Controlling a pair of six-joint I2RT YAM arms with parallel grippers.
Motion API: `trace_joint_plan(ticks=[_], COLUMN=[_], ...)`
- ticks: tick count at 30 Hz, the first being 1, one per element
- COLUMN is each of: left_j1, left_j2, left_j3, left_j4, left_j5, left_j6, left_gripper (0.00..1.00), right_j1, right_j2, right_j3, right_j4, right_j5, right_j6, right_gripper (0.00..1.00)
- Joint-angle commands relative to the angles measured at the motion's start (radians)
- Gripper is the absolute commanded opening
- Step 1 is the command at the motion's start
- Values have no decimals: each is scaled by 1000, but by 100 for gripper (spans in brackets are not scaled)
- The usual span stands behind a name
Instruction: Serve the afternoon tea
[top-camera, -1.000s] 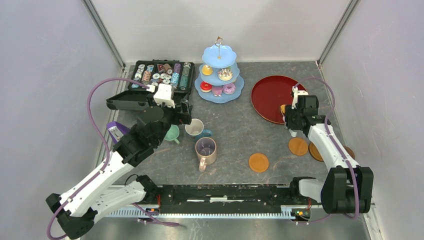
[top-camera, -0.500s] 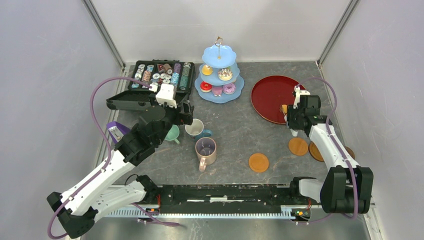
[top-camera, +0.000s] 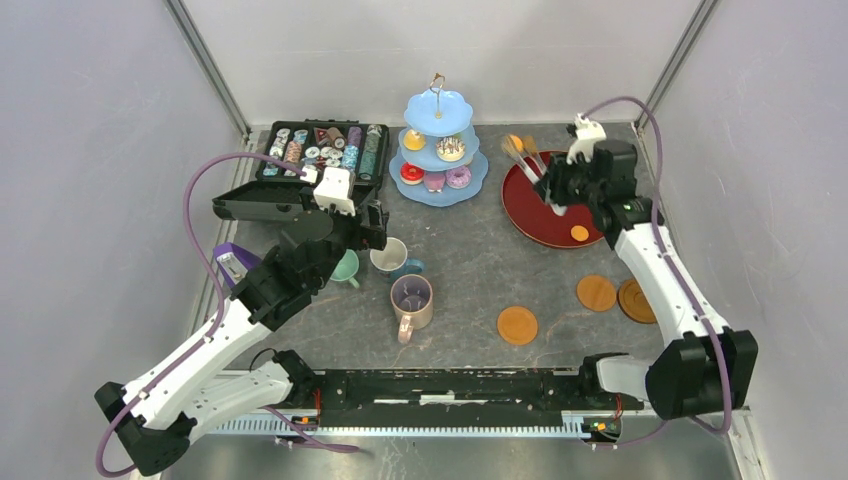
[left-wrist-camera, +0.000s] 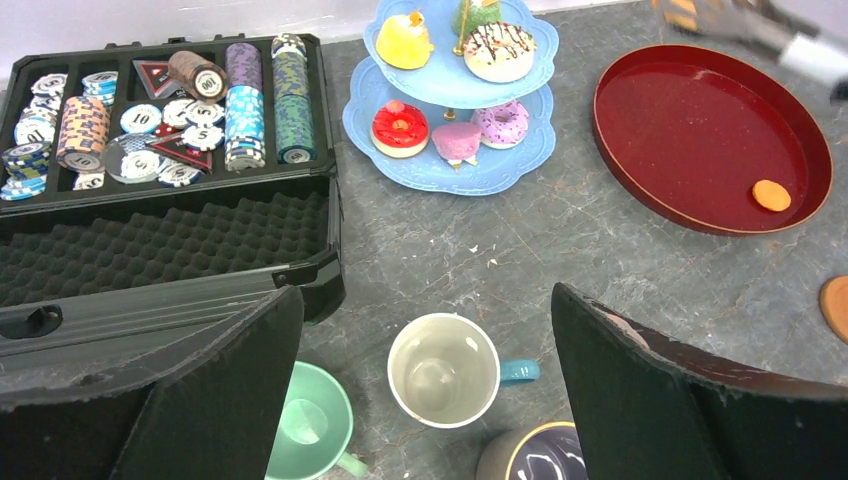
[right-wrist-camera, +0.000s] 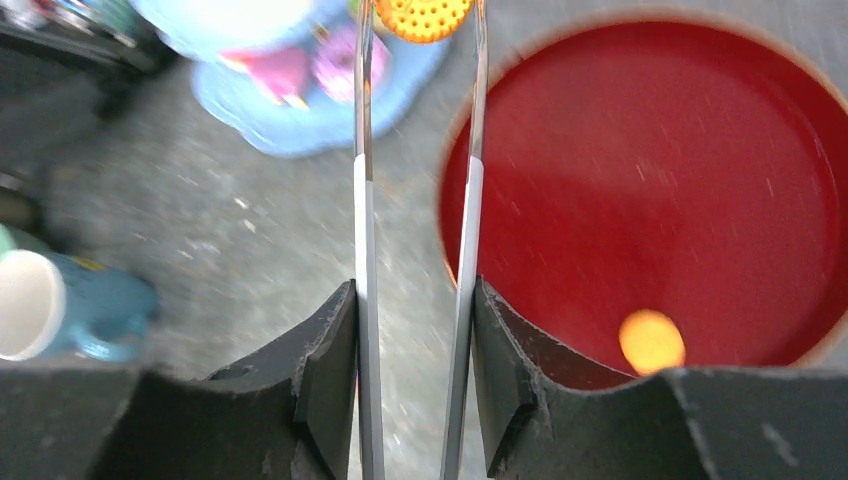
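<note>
My right gripper (top-camera: 556, 188) (right-wrist-camera: 415, 300) is shut on metal tongs (top-camera: 527, 160) (right-wrist-camera: 362, 230) with an orange pastry between their tips, held over the red tray (top-camera: 530, 215). A small orange pastry (top-camera: 579, 233) (right-wrist-camera: 651, 341) lies on that tray. My left gripper (top-camera: 372, 228) (left-wrist-camera: 425, 300) is open and empty above the white-and-blue mug (top-camera: 388, 256) (left-wrist-camera: 444, 370). The mint mug (top-camera: 345, 266) and the tall pink-purple mug (top-camera: 411, 300) stand beside it. The pale-blue stand (top-camera: 440, 192) holds several pastries. Three coasters (top-camera: 517, 325) (top-camera: 596, 292) (top-camera: 637, 300) lie near the front right. The olive mug is out of view.
An open black case of chips (top-camera: 320, 150) stands at the back left, its lid (top-camera: 260, 205) beside my left gripper. A purple object (top-camera: 232, 262) lies under my left arm. Grey walls enclose the table on three sides.
My right gripper has risen and swung away toward the tray's far left with the tongs. One orange pastry now lies free on the tray. My left arm has barely moved.
</note>
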Motion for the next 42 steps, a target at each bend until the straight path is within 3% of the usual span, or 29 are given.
trace_joint_plan(ticks=[1, 10, 18, 31, 42], left_j1=[5, 5, 6, 6, 6], left_j2=[0, 0, 6, 9, 7], left_j3=[24, 24, 25, 27, 27], left_j4=[23, 20, 19, 17, 17], left_j5=[-17, -35, -37, -31, -28], left_j6=[-20, -11, -10, -8, -14], left_gripper=[99, 99, 99, 100, 99], right_j1=[86, 198, 226, 254, 256], right_j2=[77, 298, 437, 482, 450], right_j3=[181, 466, 609, 655, 673], right_j4=[145, 131, 93, 43, 5], right_j5=[-57, 26, 52, 81, 110], right_j6=[59, 63, 69, 40, 17], right_gripper=[25, 26, 32, 48, 50])
